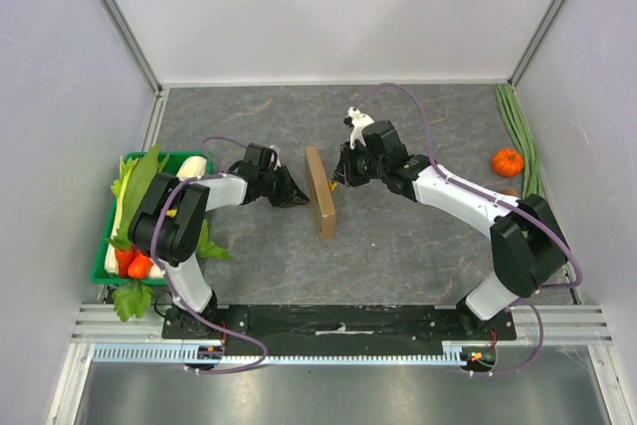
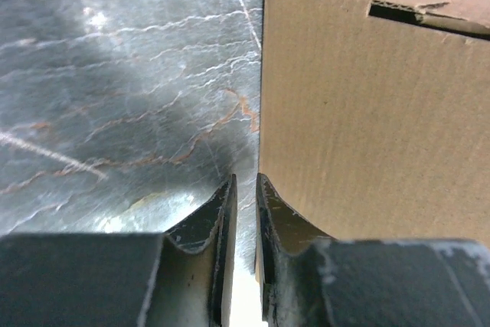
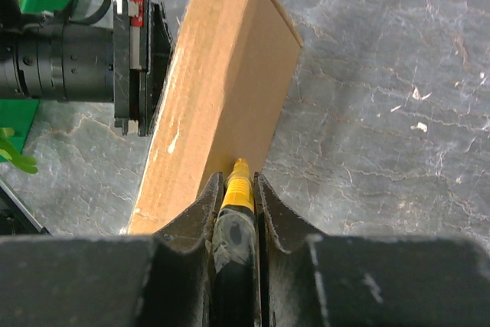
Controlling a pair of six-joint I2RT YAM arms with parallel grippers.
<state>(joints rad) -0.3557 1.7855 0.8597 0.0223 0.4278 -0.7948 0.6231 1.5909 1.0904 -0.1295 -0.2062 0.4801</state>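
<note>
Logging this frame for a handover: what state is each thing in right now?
cardboard box: standing on edge, between the two grippers
yellow-tipped tool: clamped, tip at the cardboard box
left gripper: shut, empty, beside the cardboard box
right gripper: shut on the yellow-tipped tool
green basket: full of vegetables, leaves overhanging
orange pumpkin: whole, lying alone at the right
green stalks: lying flat along the right wall

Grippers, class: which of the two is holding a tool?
The right gripper: a yellow-tipped tool is clamped between its fingers, pointing at the cardboard box. The left gripper, beside the box, holds nothing.
</note>
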